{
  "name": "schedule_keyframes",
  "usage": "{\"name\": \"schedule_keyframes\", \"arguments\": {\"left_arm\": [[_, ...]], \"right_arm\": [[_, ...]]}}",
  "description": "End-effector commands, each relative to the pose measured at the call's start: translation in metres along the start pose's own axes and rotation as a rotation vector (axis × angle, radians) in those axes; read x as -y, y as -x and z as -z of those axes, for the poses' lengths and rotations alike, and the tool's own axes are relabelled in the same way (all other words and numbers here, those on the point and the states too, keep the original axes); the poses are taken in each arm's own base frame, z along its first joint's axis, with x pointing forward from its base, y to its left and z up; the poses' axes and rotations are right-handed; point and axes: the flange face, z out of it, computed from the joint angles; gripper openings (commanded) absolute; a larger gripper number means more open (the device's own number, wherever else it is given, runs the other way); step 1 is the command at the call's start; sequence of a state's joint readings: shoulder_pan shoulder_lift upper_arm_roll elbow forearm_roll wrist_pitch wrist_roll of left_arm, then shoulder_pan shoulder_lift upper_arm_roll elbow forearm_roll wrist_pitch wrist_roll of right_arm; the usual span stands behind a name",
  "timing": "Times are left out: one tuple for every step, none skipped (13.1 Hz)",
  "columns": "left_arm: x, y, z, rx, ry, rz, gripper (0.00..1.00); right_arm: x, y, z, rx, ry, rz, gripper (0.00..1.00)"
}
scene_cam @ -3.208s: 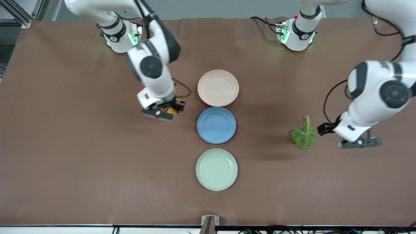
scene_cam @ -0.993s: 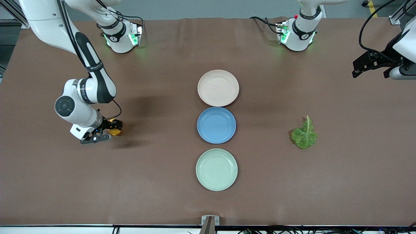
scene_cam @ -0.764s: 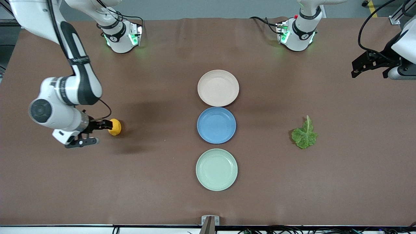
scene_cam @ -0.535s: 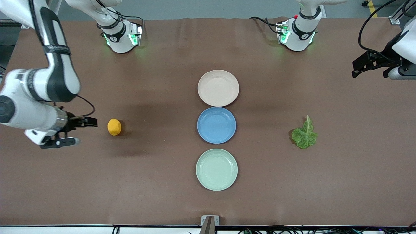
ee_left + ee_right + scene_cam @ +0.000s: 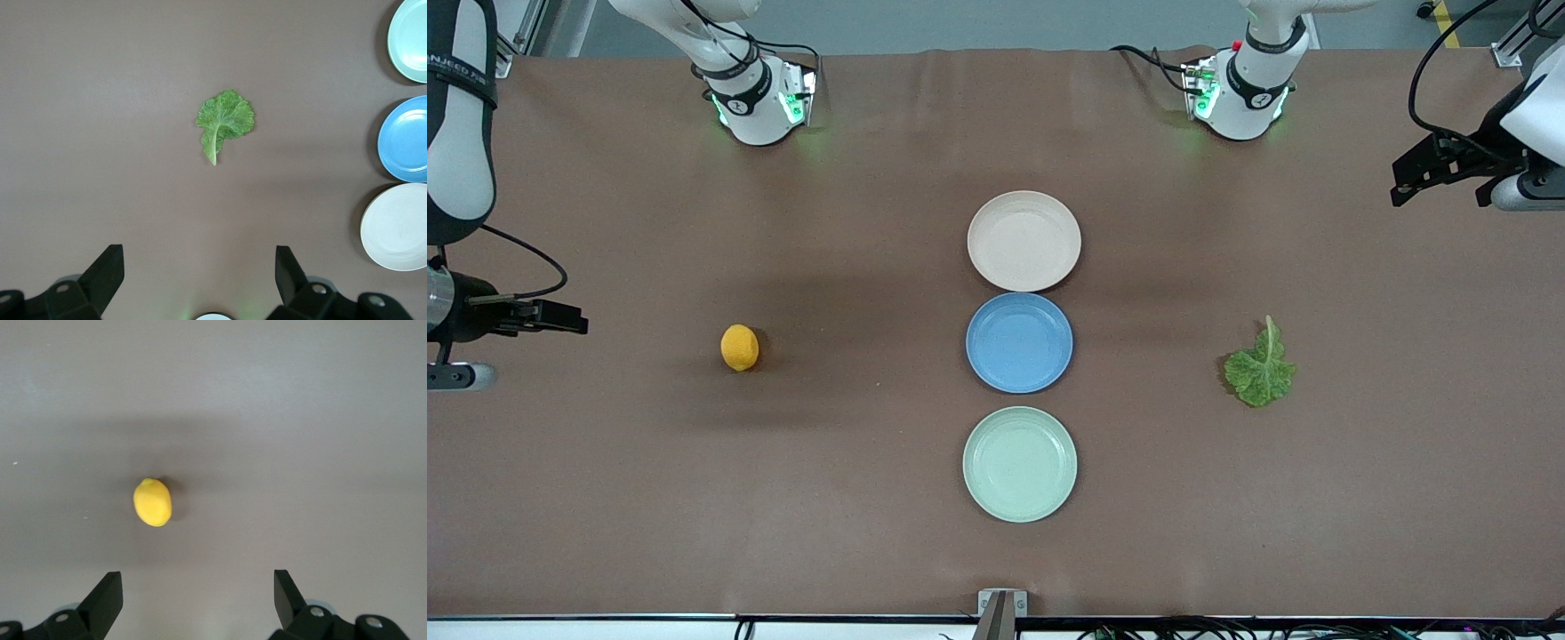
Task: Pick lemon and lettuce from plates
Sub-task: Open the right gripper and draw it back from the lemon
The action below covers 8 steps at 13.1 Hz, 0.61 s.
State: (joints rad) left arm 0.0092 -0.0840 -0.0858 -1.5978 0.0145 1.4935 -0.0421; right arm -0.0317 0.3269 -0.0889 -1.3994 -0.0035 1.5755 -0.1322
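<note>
The lemon [image 5: 740, 347] lies on the bare table toward the right arm's end; it also shows in the right wrist view [image 5: 153, 502]. The lettuce [image 5: 1260, 368] lies on the bare table toward the left arm's end and shows in the left wrist view [image 5: 223, 120]. The beige-pink plate [image 5: 1024, 240] and the mint green plate [image 5: 1020, 463] hold nothing. My right gripper [image 5: 551, 317] is open and empty, up at the table's end, apart from the lemon. My left gripper [image 5: 1427, 173] is open and empty, raised at the other end.
A blue plate [image 5: 1019, 342] sits between the beige-pink and mint green plates in a row down the table's middle; it holds nothing. The arm bases [image 5: 756, 98] stand along the table's back edge.
My right gripper let go of the lemon on the table and drew back and up toward the table's end. The left arm has moved up and away, and the lettuce has not moved.
</note>
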Motion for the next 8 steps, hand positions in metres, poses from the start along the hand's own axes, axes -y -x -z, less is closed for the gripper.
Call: {"name": "schedule_keyframes", "arguments": {"left_arm": [[0.014,0.014,0.002,-0.008,0.014,0.018,1.00],[0.014,0.015,0.003,-0.010,0.014,0.017,1.00],[0.014,0.018,0.003,-0.013,0.013,0.017,1.00],[0.014,0.022,0.005,-0.022,0.012,0.017,1.00],[0.014,0.022,0.004,-0.024,0.012,0.017,1.00],[0.013,0.022,0.004,-0.024,0.012,0.016,1.00],[0.012,0.022,0.003,-0.022,0.011,0.013,1.00],[0.012,0.021,0.001,-0.018,0.008,0.013,1.00]], "right_arm": [[-0.012,-0.002,0.003,0.005,0.008,-0.028,1.00],[-0.011,-0.001,0.007,-0.002,-0.006,-0.027,1.00],[-0.004,0.002,0.014,-0.013,-0.023,-0.018,1.00],[-0.001,0.008,0.025,-0.026,-0.013,-0.012,1.00],[-0.002,0.016,0.022,0.024,-0.019,-0.012,1.00],[-0.002,0.019,0.022,0.037,-0.025,-0.013,1.00],[-0.002,0.025,0.030,0.029,-0.027,-0.016,1.00],[0.000,0.033,0.035,0.023,-0.029,-0.013,1.00]]}}
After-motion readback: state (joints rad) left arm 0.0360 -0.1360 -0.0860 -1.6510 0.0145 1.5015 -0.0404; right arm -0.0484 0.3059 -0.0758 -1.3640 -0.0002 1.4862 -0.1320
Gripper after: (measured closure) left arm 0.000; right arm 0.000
